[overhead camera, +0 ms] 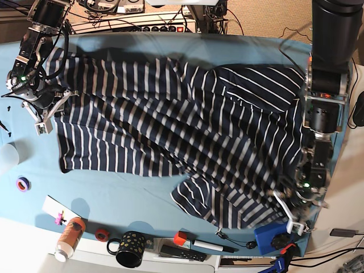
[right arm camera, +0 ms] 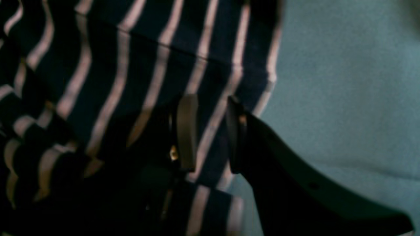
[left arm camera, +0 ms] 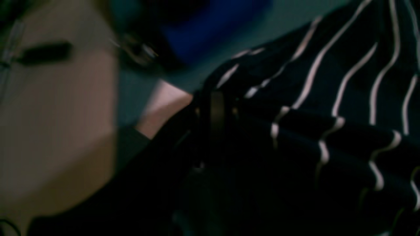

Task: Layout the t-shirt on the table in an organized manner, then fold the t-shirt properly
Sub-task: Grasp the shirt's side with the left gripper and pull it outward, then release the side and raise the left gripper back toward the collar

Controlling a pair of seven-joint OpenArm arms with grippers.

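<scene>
The navy t-shirt [overhead camera: 170, 119] with thin white stripes lies spread and wrinkled across the teal table [overhead camera: 125, 187], with a flap folded over at the back right. My left gripper [overhead camera: 287, 207] is at the shirt's front right corner. In the left wrist view its fingers [left arm camera: 213, 111] are pressed together on the fabric's edge [left arm camera: 328, 98]. My right gripper [overhead camera: 44, 120] sits at the shirt's left edge. In the right wrist view its jaws [right arm camera: 211, 131] stand apart over striped cloth [right arm camera: 131, 65], beside bare table [right arm camera: 344, 82].
Along the front edge stand a bottle [overhead camera: 69, 236], a black spotted mug [overhead camera: 129, 249], a red tape roll [overhead camera: 101, 234], a marker [overhead camera: 199, 243] and a blue box [overhead camera: 272, 238]. A purple tape roll [overhead camera: 23, 183] lies at the left. Cables and a power strip [overhead camera: 142, 25] line the far edge.
</scene>
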